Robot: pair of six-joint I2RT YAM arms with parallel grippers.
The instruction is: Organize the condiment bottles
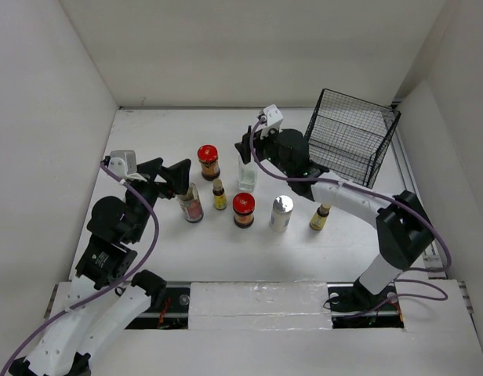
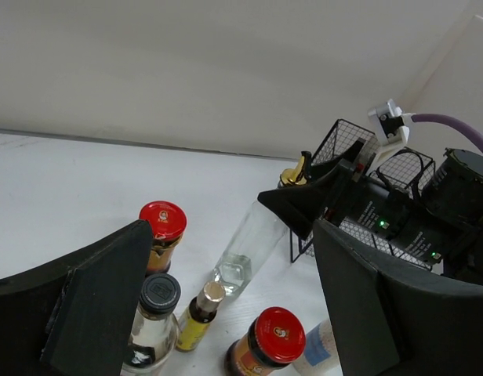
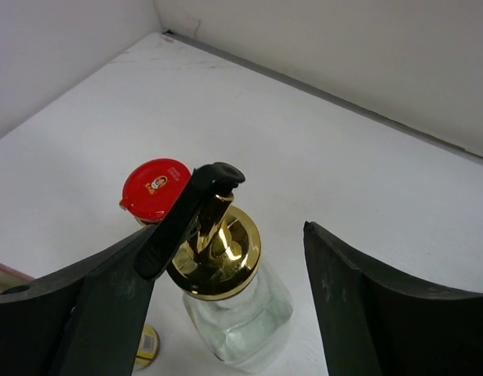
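The white counter bears two dark jars with red lids, a clear bottle with a gold top and black lever, a silver-capped shaker, two yellow bottles capped brown, a clear jar labelled red, and a black wire-grid basket.

I saw the basket at upper right. The spouted bottle stood left of it, the shaker lower.
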